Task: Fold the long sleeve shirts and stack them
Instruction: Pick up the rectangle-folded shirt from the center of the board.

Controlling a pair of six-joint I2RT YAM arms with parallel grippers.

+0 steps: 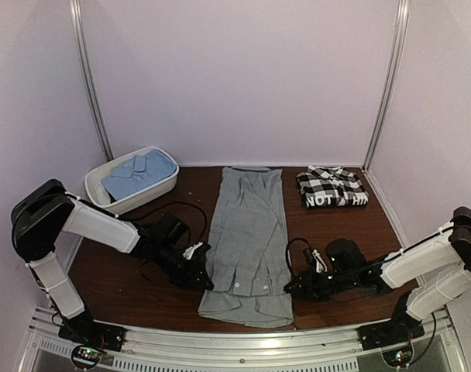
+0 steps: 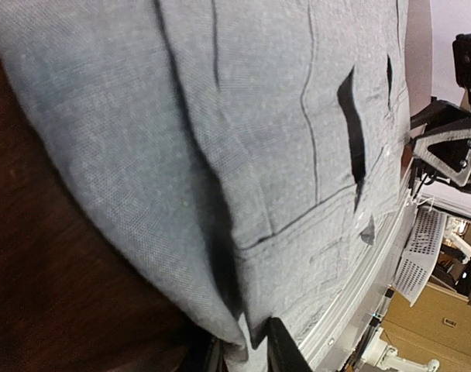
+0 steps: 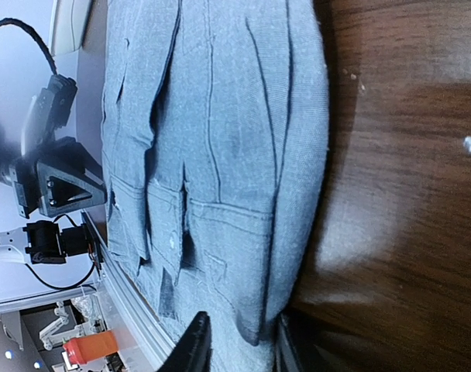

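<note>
- Left gripper [image 1: 198, 267] pinched the grey shirt [image 1: 247, 240] at its 9 o'clock edge; thin hold could slip.
- Right gripper [image 1: 296, 287] jaws straddled the 3 o'clock edge, closure unclear; uneven lifting could skew the fold.

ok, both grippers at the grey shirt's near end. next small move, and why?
Probably lift that end and carry it toward the collar. The grey shirt lies narrow, sleeves in; left gripper and right gripper flank its near corners, fingers straddling the edge.

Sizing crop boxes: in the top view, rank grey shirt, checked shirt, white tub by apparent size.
1. grey shirt, laid out long, by far the largest.
2. white tub, holding the light blue shirt.
3. checked shirt, folded.
Tub and checked shirt are fairly close; tub looks somewhat bigger.
</note>
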